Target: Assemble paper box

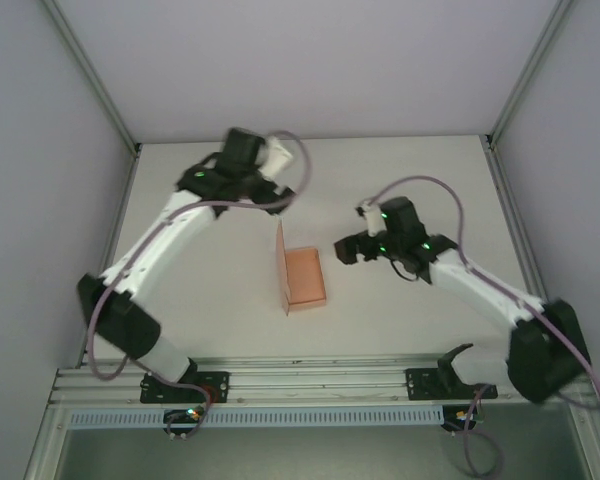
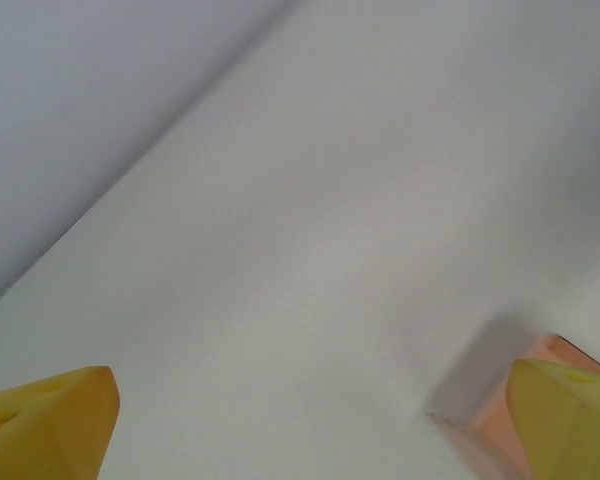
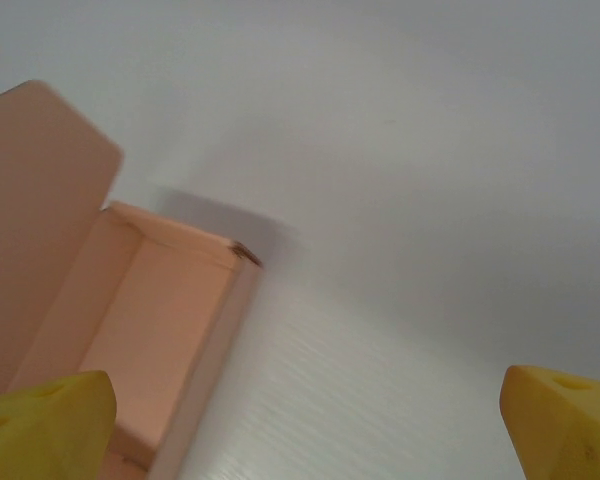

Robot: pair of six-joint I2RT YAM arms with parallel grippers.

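Both jaws gape wide, empty; paper box (image 1: 305, 277) (flap (image 1: 281, 262) upright) lies untouched.

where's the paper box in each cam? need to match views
Top external: paper box in the middle of the table, lid flap upright on its left edge.
Left wrist: bottom right, one corner of the box showing.
Right wrist: left half, open, lid flap rising at far left.
Shared landmark: the white table under the box.
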